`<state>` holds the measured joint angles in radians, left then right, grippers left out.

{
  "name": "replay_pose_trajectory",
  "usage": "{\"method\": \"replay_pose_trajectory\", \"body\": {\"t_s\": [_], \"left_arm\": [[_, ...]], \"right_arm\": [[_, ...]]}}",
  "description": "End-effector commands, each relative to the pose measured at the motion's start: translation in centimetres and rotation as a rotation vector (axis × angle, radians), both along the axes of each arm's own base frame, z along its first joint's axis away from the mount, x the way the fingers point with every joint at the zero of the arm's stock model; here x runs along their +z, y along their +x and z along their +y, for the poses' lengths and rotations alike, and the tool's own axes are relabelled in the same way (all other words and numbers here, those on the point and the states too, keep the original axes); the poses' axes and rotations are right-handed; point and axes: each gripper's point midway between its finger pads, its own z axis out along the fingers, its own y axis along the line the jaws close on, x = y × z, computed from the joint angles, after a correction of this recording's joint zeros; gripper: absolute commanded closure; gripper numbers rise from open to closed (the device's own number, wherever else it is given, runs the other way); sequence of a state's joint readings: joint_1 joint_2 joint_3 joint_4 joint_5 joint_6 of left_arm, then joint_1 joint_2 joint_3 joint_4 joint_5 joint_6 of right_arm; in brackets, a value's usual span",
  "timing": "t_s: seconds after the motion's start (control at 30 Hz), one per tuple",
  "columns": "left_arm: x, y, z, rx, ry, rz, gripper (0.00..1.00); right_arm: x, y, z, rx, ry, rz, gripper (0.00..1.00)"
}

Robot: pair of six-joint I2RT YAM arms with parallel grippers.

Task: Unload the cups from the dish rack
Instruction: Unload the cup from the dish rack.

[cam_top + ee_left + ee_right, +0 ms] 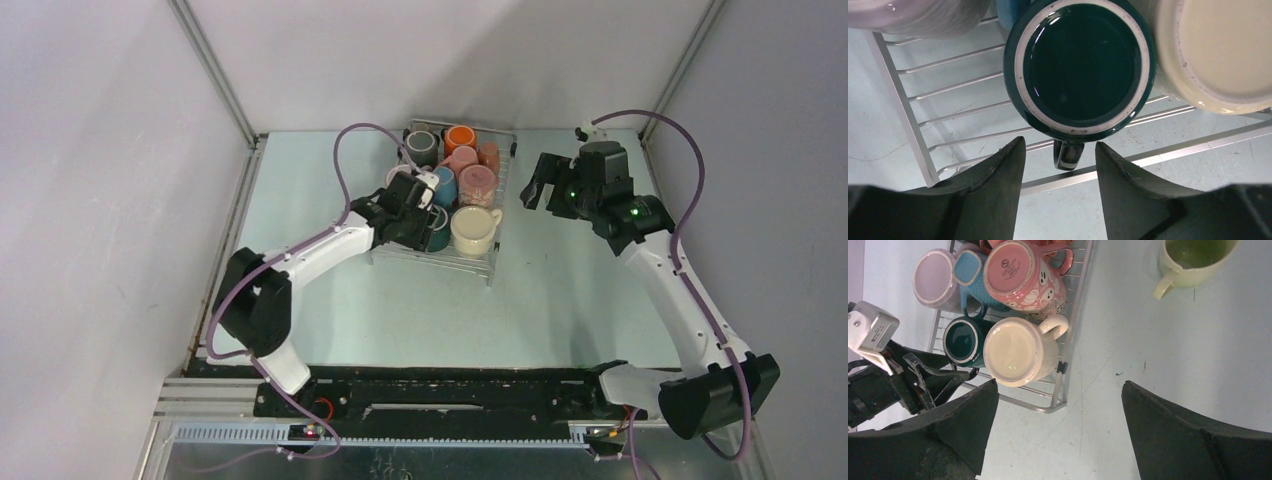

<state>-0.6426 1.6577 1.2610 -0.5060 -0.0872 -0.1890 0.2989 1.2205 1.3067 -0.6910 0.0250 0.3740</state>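
— Where is your left gripper (1059, 144)?

— Low at the near edge of the dish rack (901, 102). My fingers stand apart, one on each side of the handle (1068, 156) of the teal mug (1083, 65). I touch neither side of it and I hold nothing.

— How does that mug sit?

— Bottom up on the wires, in the near left corner, with its handle pointing at me. The cream mug (1015, 352) is pressed against it on the right, also bottom up.

— And the right gripper (1059, 384)?

— Spread wide and empty, hanging over the table (1148, 340) just right of the rack.

— The other cups?

— Packed behind those two are the lilac mug (938, 277), the blue mug (970, 277) and the pink mug (1020, 275) with little faces. At the far end are the orange mug (460, 137) and the grey mug (422, 148). One pale green mug (1195, 260) stands upright on the table, well clear of the rack.
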Motion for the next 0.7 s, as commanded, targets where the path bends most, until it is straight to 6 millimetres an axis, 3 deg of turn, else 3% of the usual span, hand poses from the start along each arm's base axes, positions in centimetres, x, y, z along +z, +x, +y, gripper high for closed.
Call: {"method": "replay_pose_trajectory", "body": {"t_s": [0.0,0.3,0.47,0.67], "left_arm": [[1.8,2.3,-0.7,-0.007,-0.026,-0.079,0.42],[-1.3,2.7,-0.8,-0.023,-0.001,-0.04,0.52],[-1.9,2.8,-0.8,-0.019,0.004,-0.037,0.58],[-1.5,2.9,-0.4,-0.01,0.016,-0.056,0.78]], "right_arm": [[1.3,-0.2,0.1,-0.006,0.026,-0.044,0.01],[0.8,-0.3,0.8,0.011,0.025,-0.032,0.01],[0.4,-0.4,1.0,0.018,0.024,-0.022,0.01],[0.3,-0.4,1.3,0.022,0.022,-0.02,0.01]]}}
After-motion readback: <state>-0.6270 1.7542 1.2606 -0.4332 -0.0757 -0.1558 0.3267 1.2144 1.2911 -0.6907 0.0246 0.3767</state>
